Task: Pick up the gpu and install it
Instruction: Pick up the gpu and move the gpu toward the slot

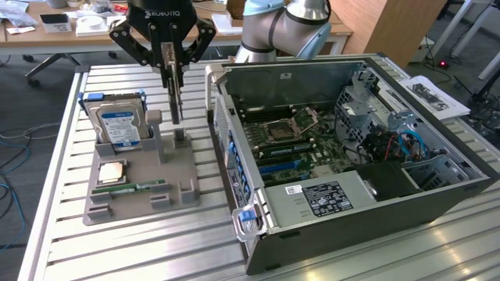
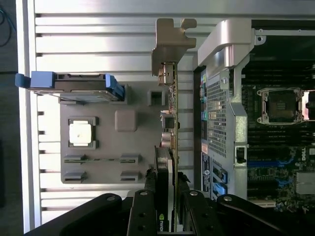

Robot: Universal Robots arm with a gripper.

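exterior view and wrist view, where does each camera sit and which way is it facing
Exterior view: raised, off the arm, looking down at an angle over the slatted table, parts tray and computer case; the arm and gripper show.
Wrist view: on the wrist, looking straight down past the gripper, closed on the gpu, onto the parts tray and computer case.
Shared: gripper, gpu, parts tray, hard drive, computer case.
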